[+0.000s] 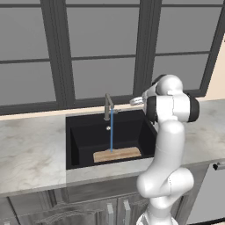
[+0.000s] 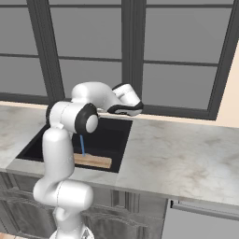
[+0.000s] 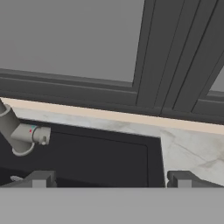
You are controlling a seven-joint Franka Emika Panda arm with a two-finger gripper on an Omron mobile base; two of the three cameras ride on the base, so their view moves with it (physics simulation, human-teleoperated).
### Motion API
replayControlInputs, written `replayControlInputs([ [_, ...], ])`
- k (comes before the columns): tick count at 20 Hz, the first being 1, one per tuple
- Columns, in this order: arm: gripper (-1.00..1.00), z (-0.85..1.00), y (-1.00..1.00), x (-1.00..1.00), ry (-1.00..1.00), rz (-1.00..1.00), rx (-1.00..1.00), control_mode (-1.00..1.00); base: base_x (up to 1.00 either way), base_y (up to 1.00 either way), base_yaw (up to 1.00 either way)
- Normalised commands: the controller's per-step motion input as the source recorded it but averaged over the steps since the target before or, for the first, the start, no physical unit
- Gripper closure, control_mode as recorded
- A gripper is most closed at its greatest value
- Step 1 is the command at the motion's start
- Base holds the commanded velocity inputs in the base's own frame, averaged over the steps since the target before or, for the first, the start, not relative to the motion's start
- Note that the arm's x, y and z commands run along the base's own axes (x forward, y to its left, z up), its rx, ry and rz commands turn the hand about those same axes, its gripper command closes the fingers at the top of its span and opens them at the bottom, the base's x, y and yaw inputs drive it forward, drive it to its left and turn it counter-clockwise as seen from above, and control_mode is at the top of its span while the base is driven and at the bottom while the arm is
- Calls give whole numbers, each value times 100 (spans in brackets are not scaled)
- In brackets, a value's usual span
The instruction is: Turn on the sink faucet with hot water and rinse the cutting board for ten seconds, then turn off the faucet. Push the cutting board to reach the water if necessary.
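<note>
Tool (image 3: 109,179) is hovering with its jaws spread wide and empty beside the sink faucet (image 1: 108,107), while the water (image 1: 111,130) is streaming onto the cutting board (image 1: 117,154) lying in the sink (image 1: 79,145).

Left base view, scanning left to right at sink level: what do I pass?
Marble counter → sink left wall → cutting board with the water falling on it from the sink faucet → robot arm → dishwasher front.

Even, flat rendered light throughout, with soft shadows, no glare, and slightly coarse, soft-edged pictures.
</note>
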Motion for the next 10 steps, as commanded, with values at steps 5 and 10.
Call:
replayControlInputs([
  [5,-100,-10,1,17,0,0,0,-100,0,0,0],
  [10,-100,-11,3,13,0,0,0,-100,0,0,0],
])
